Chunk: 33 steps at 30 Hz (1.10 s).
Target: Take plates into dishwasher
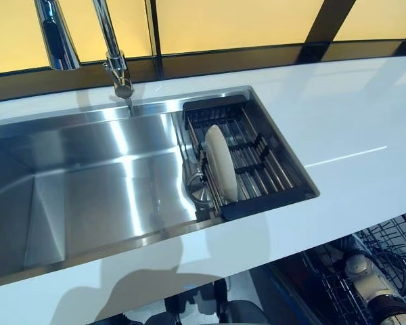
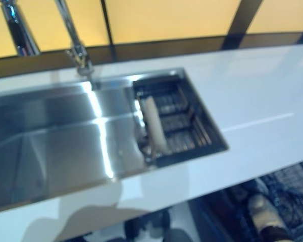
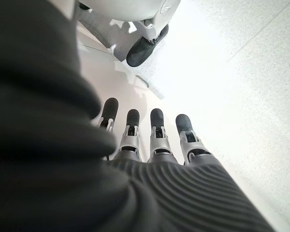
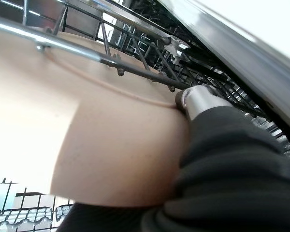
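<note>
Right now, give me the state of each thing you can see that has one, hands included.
Plate in sink rack: upright on edge.
Beige plate: at the dishwasher rack, against the right hand.
Right hand: fingers hidden.
Left hand: open, empty.
Faucet: off.
Dishwasher rack: pulled out.

Long stainless steel sink (image 1: 88,196) set into white countertop (image 1: 352,128). Chrome tap (image 1: 115,61) behind sink. Dark slatted drying rack (image 1: 257,159) in sink's right end; round cream plate (image 1: 220,163) on edge in rack. Below counter at right, black wire dishwasher basket (image 1: 386,254); second beige plate (image 4: 111,154) among its wires, right hand (image 4: 198,104) against it.
</note>
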Available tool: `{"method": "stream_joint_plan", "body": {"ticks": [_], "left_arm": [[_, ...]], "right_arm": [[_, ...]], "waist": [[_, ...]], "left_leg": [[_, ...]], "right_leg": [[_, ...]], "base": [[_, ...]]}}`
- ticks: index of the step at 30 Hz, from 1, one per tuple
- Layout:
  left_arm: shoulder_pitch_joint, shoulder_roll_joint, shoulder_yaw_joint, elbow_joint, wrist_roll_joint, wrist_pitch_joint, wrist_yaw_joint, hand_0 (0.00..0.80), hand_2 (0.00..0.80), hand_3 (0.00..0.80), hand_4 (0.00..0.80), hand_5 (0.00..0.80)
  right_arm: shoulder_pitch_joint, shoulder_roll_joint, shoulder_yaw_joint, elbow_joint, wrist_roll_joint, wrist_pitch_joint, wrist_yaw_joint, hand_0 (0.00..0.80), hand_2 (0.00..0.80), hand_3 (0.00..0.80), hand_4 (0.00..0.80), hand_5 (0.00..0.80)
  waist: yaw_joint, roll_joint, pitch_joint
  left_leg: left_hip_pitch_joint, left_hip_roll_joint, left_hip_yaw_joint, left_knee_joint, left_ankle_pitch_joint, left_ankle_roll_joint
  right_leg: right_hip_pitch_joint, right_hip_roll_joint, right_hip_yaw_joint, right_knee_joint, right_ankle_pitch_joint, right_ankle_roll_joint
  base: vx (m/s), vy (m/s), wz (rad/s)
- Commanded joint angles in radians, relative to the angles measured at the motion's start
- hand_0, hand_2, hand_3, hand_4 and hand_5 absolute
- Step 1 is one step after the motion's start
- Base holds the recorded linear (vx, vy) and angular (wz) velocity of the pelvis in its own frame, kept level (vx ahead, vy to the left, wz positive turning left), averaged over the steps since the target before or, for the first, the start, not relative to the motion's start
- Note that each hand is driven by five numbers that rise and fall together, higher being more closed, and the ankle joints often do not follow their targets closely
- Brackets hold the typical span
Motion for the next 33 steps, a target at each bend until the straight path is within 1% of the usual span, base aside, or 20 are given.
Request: {"method": "stream_joint_plan", "body": {"ticks": [1,2,3,4,5,6,7,12,17,20,23,24,28,33], "left_arm": [[-0.184,-0.004,-0.033,-0.025,0.019,-0.052,0.01,0.0,0.0,0.0,0.0,0.0],[-0.183,-0.005,-0.031,-0.024,0.02,-0.052,0.009,0.0,0.0,0.0,0.0,0.0],[-0.183,-0.005,-0.029,-0.022,0.02,-0.053,0.008,0.0,0.0,0.0,0.0,0.0],[-0.182,-0.006,-0.028,-0.021,0.02,-0.054,0.008,0.0,0.0,0.0,0.0,0.0],[-0.18,-0.006,-0.027,-0.02,0.02,-0.055,0.009,0.0,0.0,0.0,0.0,0.0],[-0.179,-0.005,-0.026,-0.021,0.02,-0.055,0.008,0.0,0.0,0.0,0.0,0.0],[-0.178,-0.005,-0.024,-0.021,0.02,-0.054,0.008,0.0,0.0,0.0,0.0,0.0],[-0.175,-0.008,-0.016,-0.023,0.024,-0.046,0.011,0.0,0.0,0.0,0.0,0.0],[-0.162,-0.001,0.006,-0.032,0.028,-0.036,0.012,0.0,0.0,0.0,0.0,0.0],[-0.15,0.003,0.022,-0.038,0.03,-0.034,0.011,0.0,0.0,0.0,0.0,0.0],[-0.142,0.003,0.033,-0.037,0.03,-0.033,0.011,0.0,0.0,0.0,0.0,0.0],[-0.14,0.004,0.04,-0.034,0.03,-0.032,0.01,0.0,0.0,0.0,0.0,0.0],[-0.136,0.005,0.046,-0.029,0.025,-0.032,0.015,0.0,0.0,0.0,0.0,0.0],[-0.139,0.011,0.047,-0.019,0.024,-0.03,0.011,0.0,0.0,0.0,0.0,0.0]], "right_arm": [[-0.042,0.049,0.058,0.063,0.041,0.05,0.026,0.8,0.8,0.8,0.8,0.8],[-0.039,0.051,0.058,0.065,0.04,0.05,0.027,0.737,0.737,0.737,0.737,0.737],[-0.036,0.053,0.057,0.064,0.041,0.051,0.028,0.653,0.653,0.653,0.653,0.653],[-0.033,0.057,0.056,0.062,0.043,0.055,0.025,0.536,0.536,0.536,0.536,0.536],[-0.03,0.06,0.055,0.06,0.046,0.06,0.025,0.402,0.402,0.402,0.402,0.402],[-0.029,0.061,0.053,0.06,0.049,0.062,0.027,0.072,0.072,0.072,0.072,0.072],[-0.027,0.063,0.051,0.058,0.05,0.063,0.033,0.0,0.0,0.0,0.0,0.0],[-0.015,0.068,0.039,0.039,0.071,0.064,0.037,0.0,0.0,0.0,0.0,0.0],[0.022,0.061,-0.008,-0.086,0.122,0.087,0.019,0.0,0.0,0.0,0.0,0.0],[0.059,0.059,-0.047,-0.167,0.149,0.08,0.0,0.0,0.0,0.0,0.0,0.0],[0.091,0.059,-0.08,-0.217,0.145,0.066,-0.01,0.0,0.0,0.0,0.0,0.0],[0.111,0.055,-0.108,-0.245,0.138,0.059,-0.012,0.0,0.0,0.0,0.0,0.0],[0.142,0.041,-0.156,-0.286,0.143,0.045,-0.007,0.0,0.0,0.0,0.0,0.0],[0.163,0.024,-0.193,-0.302,0.168,0.044,0.033,0.0,0.0,0.0,0.0,0.0]], "waist": [[0.012,0.048,0.024],[0.012,0.048,0.023],[0.012,0.047,0.022],[0.011,0.045,0.02],[0.01,0.044,0.02],[0.01,0.043,0.019],[0.01,0.042,0.018],[0.008,0.034,0.014],[-0.008,0.021,0.016],[-0.021,0.014,0.017],[-0.034,0.009,0.015],[-0.043,0.005,0.012],[-0.06,-0.003,0.007],[-0.074,-0.01,0.0]], "left_leg": [[0.014,-0.026,0.02,0.021,-0.078,0.015],[0.014,-0.026,0.021,0.02,-0.078,0.015],[0.016,-0.025,0.022,0.02,-0.078,0.015],[0.018,-0.025,0.021,0.019,-0.079,0.016],[0.019,-0.026,0.022,0.019,-0.079,0.017],[0.02,-0.025,0.022,0.018,-0.08,0.017],[0.021,-0.025,0.022,0.019,-0.08,0.018],[0.027,-0.022,0.028,0.018,-0.081,0.02],[0.03,-0.018,0.036,0.019,-0.082,0.024],[0.032,-0.015,0.045,0.019,-0.083,0.025],[0.036,-0.014,0.052,0.016,-0.084,0.028],[0.038,-0.013,0.058,0.015,-0.086,0.031],[0.042,-0.01,0.075,0.015,-0.087,0.035],[0.047,-0.007,0.089,0.014,-0.089,0.037]], "right_leg": [[-0.022,0.044,-0.008,0.098,-0.077,0.029],[-0.02,0.044,-0.008,0.097,-0.077,0.03],[-0.02,0.044,-0.008,0.096,-0.076,0.03],[-0.019,0.045,-0.006,0.095,-0.075,0.031],[-0.018,0.045,-0.004,0.094,-0.074,0.031],[-0.017,0.045,-0.003,0.093,-0.074,0.031],[-0.016,0.045,-0.002,0.093,-0.074,0.032],[-0.012,0.047,0.001,0.092,-0.07,0.034],[-0.016,0.05,0.011,0.098,-0.064,0.039],[-0.019,0.052,0.018,0.1,-0.061,0.043],[-0.021,0.054,0.025,0.1,-0.058,0.047],[-0.022,0.056,0.03,0.101,-0.056,0.049],[-0.025,0.059,0.041,0.101,-0.053,0.054],[-0.027,0.062,0.052,0.104,-0.051,0.059]], "base": [[0.0,0.0,0.0],[0.0,0.0,0.0],[0.0,0.0,0.0],[0.0,0.0,0.0],[0.0,0.0,0.0],[0.0,0.0,0.0],[0.0,0.0,0.0],[0.0,0.0,0.0],[0.0,0.0,0.0],[-0.003,0.009,-0.01],[0.001,0.025,-0.04],[0.01,0.034,-0.11],[0.0,0.032,-0.15],[0.001,0.03,-0.13]]}}
